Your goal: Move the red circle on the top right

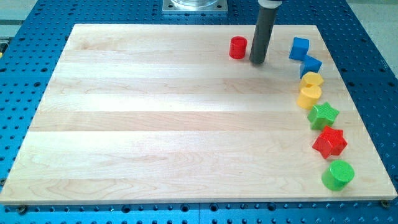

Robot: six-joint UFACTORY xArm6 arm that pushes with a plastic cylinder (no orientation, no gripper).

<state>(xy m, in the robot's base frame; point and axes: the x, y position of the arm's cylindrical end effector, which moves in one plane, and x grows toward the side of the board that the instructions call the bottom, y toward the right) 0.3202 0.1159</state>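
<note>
Your clawless rod, holding nothing, rests my tip (257, 62) just right of the red circle (237, 48); pushing from here risks driving it left.

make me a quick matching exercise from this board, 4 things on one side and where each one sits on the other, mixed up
Things:
1. red circle
2. green circle
3. red star
4. my tip

Places:
A. lowest block in the line along the view's right
B. just right of the red circle
C. between the green star and the green circle
D. near the view's top, left of the rod

Pairs: 1-D, 2-A, 3-C, 4-B
</note>
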